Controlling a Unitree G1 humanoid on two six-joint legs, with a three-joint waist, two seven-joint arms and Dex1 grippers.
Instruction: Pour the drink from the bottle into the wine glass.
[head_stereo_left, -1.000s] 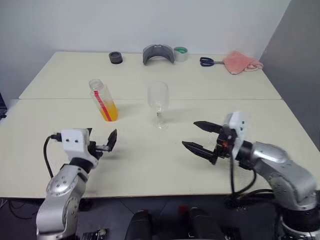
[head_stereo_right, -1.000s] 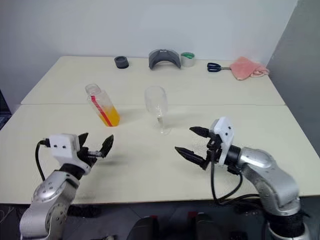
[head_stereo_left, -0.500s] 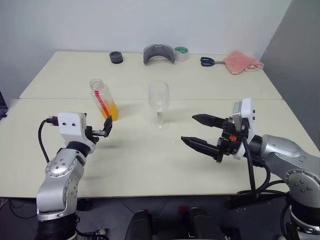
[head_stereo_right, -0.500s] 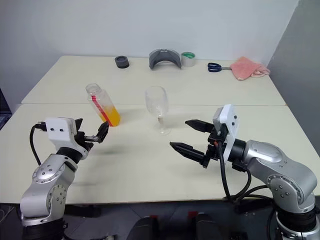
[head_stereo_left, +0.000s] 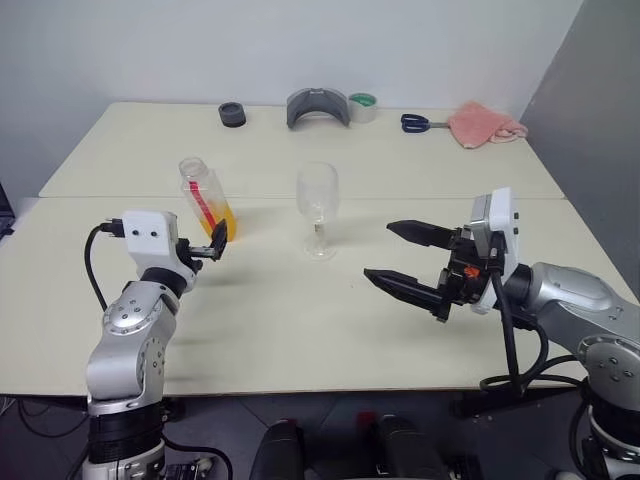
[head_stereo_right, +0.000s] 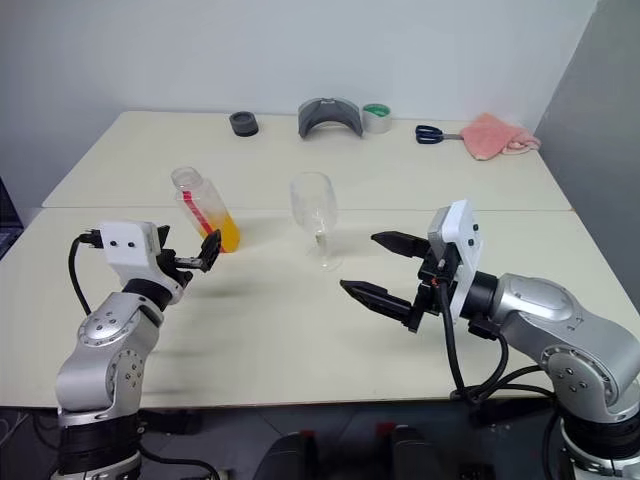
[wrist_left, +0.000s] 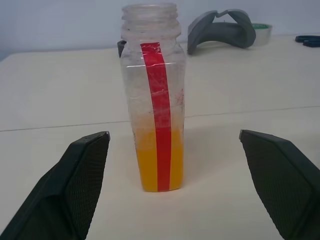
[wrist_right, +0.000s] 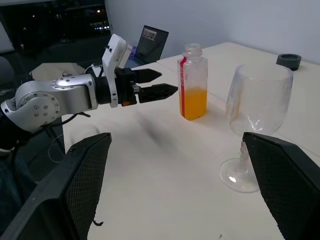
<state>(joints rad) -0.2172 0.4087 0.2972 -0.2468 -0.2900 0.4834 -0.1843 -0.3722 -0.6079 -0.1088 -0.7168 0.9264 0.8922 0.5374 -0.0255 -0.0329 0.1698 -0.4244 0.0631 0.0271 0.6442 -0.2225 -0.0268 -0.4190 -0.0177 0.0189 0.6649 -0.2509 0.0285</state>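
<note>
The bottle (wrist_left: 153, 95) stands upright on the desk (head_stereo_left: 300, 320), left of centre, its long axis vertical, its mouth showing no cap, and the drink (wrist_left: 157, 160) fills roughly its lower third. It lies straight ahead of the left end effector (head_stereo_left: 214, 243), which points level toward it with both fingers spread wide and empty; in the left wrist view the bottle sits centred between the two pads, close in front but not yet between them. The left arm is clearly the nearer one, so the coming grasp appears to call for a short forward advance before closing across the bottle's width. The wine glass (head_stereo_left: 317, 208) stands upright just right of the bottle, apart from it, and looks empty. Further right, the right end effector (head_stereo_left: 406, 258) hovers above the desk, fingers spread and holding nothing, pointing toward the glass from near by. Count: one bottle, one wine glass, two end effectors. Small items lie along the far edge of the desk, well apart from the working area.
</note>
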